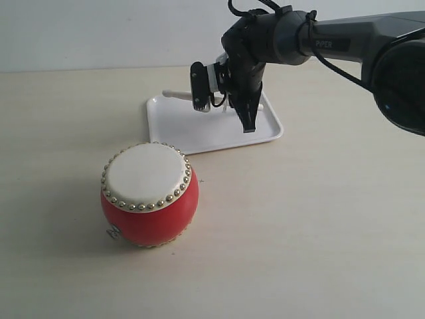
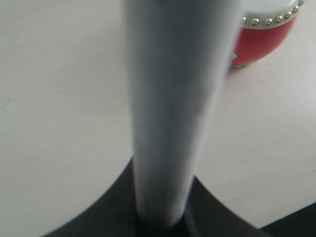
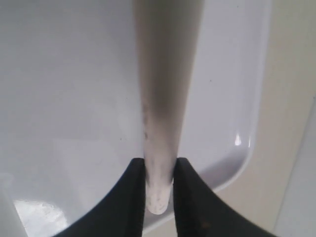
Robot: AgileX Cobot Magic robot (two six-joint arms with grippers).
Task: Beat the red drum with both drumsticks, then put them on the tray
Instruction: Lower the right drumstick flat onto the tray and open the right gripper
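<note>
The red drum [image 1: 149, 196] with its cream skin stands on the table in front of the white tray [image 1: 199, 133]. My right gripper [image 1: 247, 126] points down over the tray, shut on a pale drumstick [image 1: 176, 94] that lies level just above the tray's far side. The right wrist view shows the right gripper [image 3: 159, 187] clamped near the butt end of this drumstick [image 3: 165, 74], over the tray [image 3: 74, 74]. My left gripper [image 2: 160, 217] is shut on the other drumstick [image 2: 173, 98], which points past the drum [image 2: 261, 39]. The left arm is outside the exterior view.
The pale table top [image 1: 319, 219] stretches around the drum and the tray. The dark right arm [image 1: 345, 43] reaches in from the upper right, and a white wall [image 1: 99, 33] runs behind the table.
</note>
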